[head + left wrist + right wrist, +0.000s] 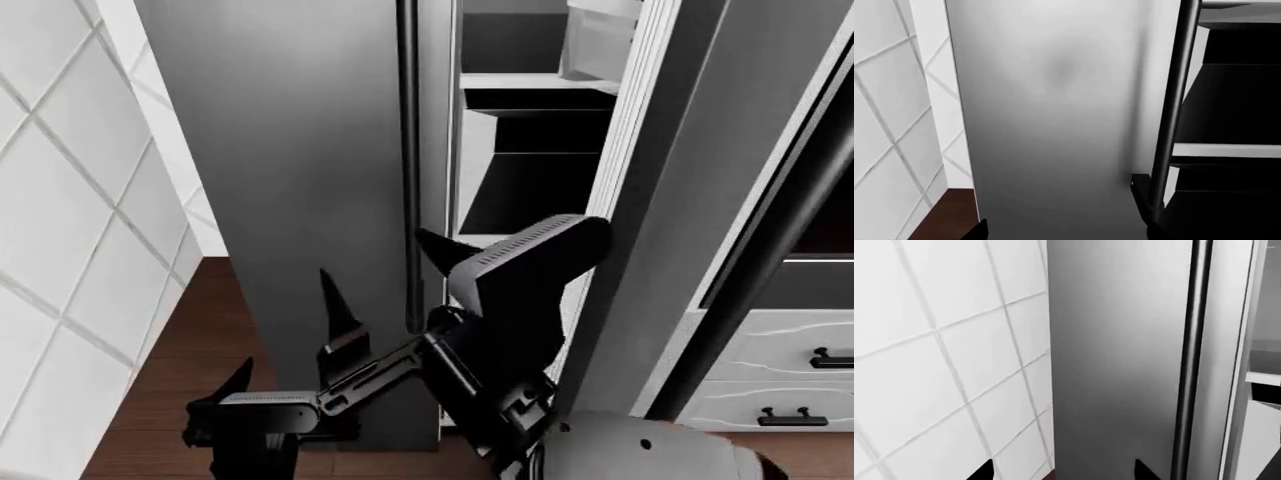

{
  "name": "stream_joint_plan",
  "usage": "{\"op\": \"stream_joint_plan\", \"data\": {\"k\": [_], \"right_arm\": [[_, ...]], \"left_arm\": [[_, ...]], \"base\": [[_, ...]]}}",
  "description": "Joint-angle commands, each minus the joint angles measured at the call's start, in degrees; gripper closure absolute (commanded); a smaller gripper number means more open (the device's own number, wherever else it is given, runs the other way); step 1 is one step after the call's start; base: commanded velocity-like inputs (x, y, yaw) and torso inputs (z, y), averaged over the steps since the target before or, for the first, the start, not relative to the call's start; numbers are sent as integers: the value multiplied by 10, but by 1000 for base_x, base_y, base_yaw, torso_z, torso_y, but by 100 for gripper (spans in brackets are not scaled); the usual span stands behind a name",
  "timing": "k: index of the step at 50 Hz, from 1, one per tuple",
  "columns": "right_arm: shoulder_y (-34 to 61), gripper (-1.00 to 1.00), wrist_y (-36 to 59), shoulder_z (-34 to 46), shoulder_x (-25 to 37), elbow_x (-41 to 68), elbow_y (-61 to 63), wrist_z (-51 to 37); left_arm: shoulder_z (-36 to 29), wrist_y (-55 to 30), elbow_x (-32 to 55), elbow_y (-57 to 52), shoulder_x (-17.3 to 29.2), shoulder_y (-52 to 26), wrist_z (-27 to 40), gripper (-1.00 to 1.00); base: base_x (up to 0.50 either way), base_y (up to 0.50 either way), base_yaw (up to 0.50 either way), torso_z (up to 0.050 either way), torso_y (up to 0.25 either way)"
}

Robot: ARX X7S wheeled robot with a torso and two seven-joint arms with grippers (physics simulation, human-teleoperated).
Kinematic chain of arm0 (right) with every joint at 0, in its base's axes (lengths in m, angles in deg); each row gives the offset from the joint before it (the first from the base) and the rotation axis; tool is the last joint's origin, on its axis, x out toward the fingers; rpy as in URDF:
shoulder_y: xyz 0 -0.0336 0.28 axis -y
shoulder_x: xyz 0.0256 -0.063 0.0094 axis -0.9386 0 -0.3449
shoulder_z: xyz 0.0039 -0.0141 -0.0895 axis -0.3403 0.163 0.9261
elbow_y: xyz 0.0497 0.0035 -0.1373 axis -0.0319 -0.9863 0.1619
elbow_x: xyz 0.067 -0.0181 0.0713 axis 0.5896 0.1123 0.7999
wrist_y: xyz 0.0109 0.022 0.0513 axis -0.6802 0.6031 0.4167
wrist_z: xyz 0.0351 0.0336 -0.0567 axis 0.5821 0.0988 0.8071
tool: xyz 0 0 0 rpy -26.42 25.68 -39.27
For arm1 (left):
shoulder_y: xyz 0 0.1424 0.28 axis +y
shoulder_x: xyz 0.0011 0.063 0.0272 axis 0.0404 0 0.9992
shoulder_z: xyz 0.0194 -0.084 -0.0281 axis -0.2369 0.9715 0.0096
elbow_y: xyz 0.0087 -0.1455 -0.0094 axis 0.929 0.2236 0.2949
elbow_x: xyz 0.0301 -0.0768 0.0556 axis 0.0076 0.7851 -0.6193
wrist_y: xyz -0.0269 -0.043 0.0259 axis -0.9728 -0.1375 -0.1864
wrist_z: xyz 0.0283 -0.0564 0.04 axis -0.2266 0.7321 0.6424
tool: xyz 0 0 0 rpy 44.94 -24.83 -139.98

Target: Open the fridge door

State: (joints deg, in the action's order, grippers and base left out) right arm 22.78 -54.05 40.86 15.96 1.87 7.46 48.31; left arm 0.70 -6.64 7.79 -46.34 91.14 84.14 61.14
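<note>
The fridge door [667,200] is seen swung open at the right of the head view. It looks big, stiff and heavy. Both grippers [287,335] are spread open, holding nothing.

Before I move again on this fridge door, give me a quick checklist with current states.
1. Fridge door off its seal: ok; it is swung out and the shelves show.
2. Door opened as far as it goes: cannot tell.
3. Left tool free: ok; open, nothing between its fingers.
4. Right tool free: ok; open, holding nothing.
5. A tool on the door's handle: not ok; both wrist views face the twin door instead.
6. Arms clear of the twin door: cannot tell; both sit close in front of it.
</note>
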Motion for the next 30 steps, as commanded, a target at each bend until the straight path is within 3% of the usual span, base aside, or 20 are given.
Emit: {"op": "stream_joint_plan", "data": {"k": [1, 30], "right_arm": [[78, -100, 5, -11, -75, 14, -88, 9], [174, -100, -89, -32, -197, -64, -345, 77]], "left_arm": [[-1, 0, 3, -1, 2, -1, 1, -100], [-4, 2, 10, -1, 6, -1, 6, -100]], "base": [[0, 0, 0, 0, 0], [0, 0, 0, 0, 0]]}}
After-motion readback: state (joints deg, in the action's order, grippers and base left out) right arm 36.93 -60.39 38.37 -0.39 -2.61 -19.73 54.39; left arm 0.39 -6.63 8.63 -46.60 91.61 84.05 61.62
